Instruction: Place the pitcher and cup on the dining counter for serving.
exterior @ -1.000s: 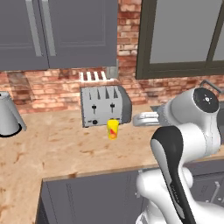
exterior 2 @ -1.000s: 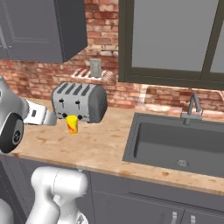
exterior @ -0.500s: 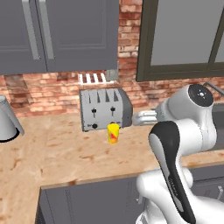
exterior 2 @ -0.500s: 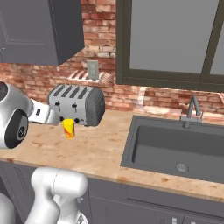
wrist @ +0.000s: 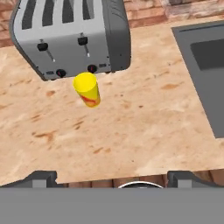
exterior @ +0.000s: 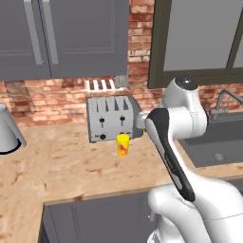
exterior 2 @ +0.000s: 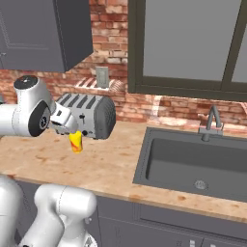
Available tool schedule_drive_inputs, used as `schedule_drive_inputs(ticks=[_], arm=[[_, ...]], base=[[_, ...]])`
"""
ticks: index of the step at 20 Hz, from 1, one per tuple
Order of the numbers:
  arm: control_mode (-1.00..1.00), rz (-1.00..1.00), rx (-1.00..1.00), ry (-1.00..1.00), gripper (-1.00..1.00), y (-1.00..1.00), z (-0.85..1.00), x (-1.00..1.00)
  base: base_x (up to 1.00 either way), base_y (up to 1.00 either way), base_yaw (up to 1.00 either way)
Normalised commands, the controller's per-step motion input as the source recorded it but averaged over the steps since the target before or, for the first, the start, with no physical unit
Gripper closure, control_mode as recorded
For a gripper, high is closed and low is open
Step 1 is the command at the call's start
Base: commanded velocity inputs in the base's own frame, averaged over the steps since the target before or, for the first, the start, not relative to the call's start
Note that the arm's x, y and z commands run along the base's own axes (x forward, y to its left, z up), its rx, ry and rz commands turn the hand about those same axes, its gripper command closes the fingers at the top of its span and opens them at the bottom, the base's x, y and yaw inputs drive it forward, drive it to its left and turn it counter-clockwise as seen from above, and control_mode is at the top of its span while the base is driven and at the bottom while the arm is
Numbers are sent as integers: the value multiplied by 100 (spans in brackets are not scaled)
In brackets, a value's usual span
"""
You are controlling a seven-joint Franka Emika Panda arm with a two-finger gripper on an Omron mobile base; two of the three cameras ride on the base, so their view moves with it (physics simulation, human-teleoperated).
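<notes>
One cup [exterior: 123, 144] stands upright on the surface [exterior: 61, 166], just in front of the toaster [exterior: 111, 118] and close to its lower front face, though contact between the two cannot be confirmed. From the hand camera the cup sits below the toaster's two round knobs, its red patch facing down the picture, with bare wood grain on its other three sides. Wide clear room runs from the cup toward the near edge of the surface, and more runs to the right as far as the rim of the sink [exterior 2: 202, 164], whose basin is set into the surface below the window [exterior 2: 193, 43]. The faucet [exterior 2: 211, 123] rises behind the sink, well apart from the cup. Behind the toaster the brick wall closes the far side, and grey cupboards [exterior: 61, 38] hang above it. At the far left edge of the left base picture a grey flared body, likely the pitcher [exterior: 8, 132], is cut off by the frame and stands well apart from the cup. The tool [wrist: 111, 177] is spread wide and holds nothing; its two dark fingertips [wrist: 39, 178] sit at the bottom corners of the hand picture, above the surface and well short of the cup.
</notes>
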Motion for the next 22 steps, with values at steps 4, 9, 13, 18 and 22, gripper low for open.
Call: schedule_drive_inputs(ticks=[4, 9, 13, 18, 22], arm=[[-100, -3, 10, 5, -100, 5, -6, 20], [-100, -6, 6, 14, -100, 29, -58, 32], [-100, -3, 4, 10, -100, 16, -60, 48], [-100, -3, 0, 4, -100, 0, -22, 53], [-100, -4, 0, 7, -100, 0, -13, 46]], base=[[0, 0, 0], [0, 0, 0], [0, 0, 0], [0, 0, 0], [0, 0, 0]])
